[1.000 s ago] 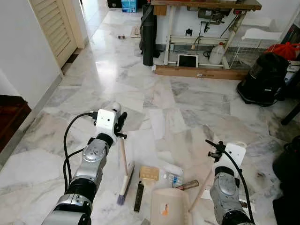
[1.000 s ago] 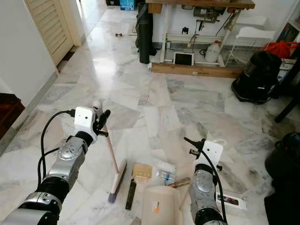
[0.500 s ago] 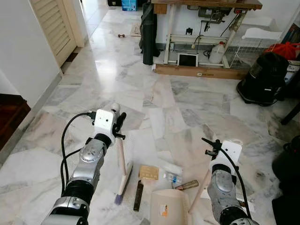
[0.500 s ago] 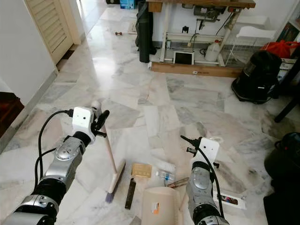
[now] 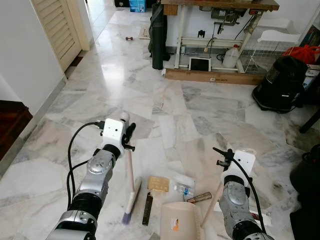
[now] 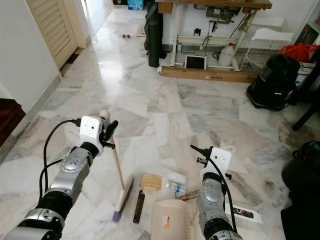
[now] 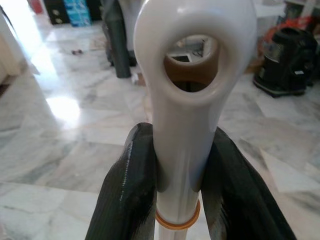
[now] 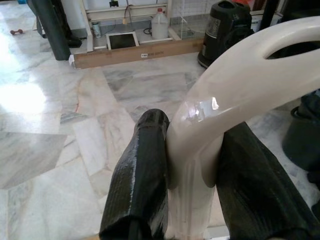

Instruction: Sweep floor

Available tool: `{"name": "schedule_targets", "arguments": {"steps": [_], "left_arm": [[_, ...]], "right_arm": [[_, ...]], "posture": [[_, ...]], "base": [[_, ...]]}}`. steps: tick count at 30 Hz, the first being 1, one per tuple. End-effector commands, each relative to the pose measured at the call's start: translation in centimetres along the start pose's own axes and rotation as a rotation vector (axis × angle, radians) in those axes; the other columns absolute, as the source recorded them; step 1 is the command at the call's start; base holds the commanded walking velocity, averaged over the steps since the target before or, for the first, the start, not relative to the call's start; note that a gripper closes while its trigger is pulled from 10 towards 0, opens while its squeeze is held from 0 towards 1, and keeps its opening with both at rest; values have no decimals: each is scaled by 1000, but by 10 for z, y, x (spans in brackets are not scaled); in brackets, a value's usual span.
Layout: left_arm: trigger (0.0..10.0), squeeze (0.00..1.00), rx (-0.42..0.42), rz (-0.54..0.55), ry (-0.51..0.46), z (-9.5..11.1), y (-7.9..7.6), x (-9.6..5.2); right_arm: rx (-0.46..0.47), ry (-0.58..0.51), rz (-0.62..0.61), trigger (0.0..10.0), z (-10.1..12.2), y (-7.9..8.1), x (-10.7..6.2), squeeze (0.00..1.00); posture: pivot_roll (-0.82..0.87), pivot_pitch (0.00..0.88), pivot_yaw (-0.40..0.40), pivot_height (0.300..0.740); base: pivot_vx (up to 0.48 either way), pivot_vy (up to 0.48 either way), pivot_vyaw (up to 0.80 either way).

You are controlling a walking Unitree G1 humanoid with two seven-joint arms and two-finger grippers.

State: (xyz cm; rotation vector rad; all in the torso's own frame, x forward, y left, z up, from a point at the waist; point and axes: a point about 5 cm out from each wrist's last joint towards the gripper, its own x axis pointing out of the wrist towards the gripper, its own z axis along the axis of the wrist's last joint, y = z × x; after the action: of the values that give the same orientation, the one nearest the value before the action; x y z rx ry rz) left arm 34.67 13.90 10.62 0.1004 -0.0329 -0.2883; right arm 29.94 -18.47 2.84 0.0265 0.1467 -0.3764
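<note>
While left gripper [image 7: 177, 195] jaws clamp broom [image 5: 131, 189] handle, right gripper [image 8: 192, 192] jaws grip dustpan [image 5: 181, 222] handle.

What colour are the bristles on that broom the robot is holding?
Purple bristles at the tip of the cream broom head, clearest in the left eye view.

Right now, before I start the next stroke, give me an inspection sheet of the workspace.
Surface: marble floor, glossy.
Job's things: broom, head on the floor; dustpan beside the litter.
Clutter: black bar, tan block, plastic wrapper, brown tube.
Grippers: left pincer shut on broom handle; right pincer shut on dustpan handle.
Cables: black cable looping along the left arm.
Surroundings: black vacuum, workbench, louvred door.
</note>
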Motion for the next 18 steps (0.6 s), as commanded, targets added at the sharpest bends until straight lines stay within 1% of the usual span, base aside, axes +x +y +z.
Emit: {"name": "schedule_targets", "arguments": {"steps": [1, 8, 11, 13, 14, 15, 18], "left_arm": [[10000, 0, 19, -15, 16, -1, -1, 1], [10000, 0, 19, -35, 46, -5, -5, 0], [10000, 0, 10, -61, 75, -10, -8, 0], [10000, 0, -2, -102, 114, -15, -12, 0], [10000, 0, -2, -102, 114, -15, -12, 0], [10000, 0, -1, -121, 140, -17, -14, 0], [10000, 0, 31, -106, 176, -22, -12, -1]], "right_arm": [[16, 24, -6, 10000, -4, 0, -2, 0], [12, 27, -13, 10000, -4, -2, -1, 0], [11, 30, -15, 10000, -5, -2, -1, 0], [10, 30, -18, 10000, -5, -3, -1, 0], [10, 30, -18, 10000, -5, -3, -1, 0], [9, 28, -19, 10000, -4, -3, 0, 0], [6, 29, -21, 10000, -4, -4, 0, 0]], "posture": [[120, 78, -15, 740], [118, 84, -17, 740], [115, 77, -16, 740], [115, 72, -16, 740], [115, 72, -16, 740], [115, 72, -16, 740], [114, 60, -17, 740]], "base": [[0, 0, 0], [0, 0, 0], [0, 0, 0], [0, 0, 0], [0, 0, 0], [0, 0, 0], [0, 0, 0]]}}
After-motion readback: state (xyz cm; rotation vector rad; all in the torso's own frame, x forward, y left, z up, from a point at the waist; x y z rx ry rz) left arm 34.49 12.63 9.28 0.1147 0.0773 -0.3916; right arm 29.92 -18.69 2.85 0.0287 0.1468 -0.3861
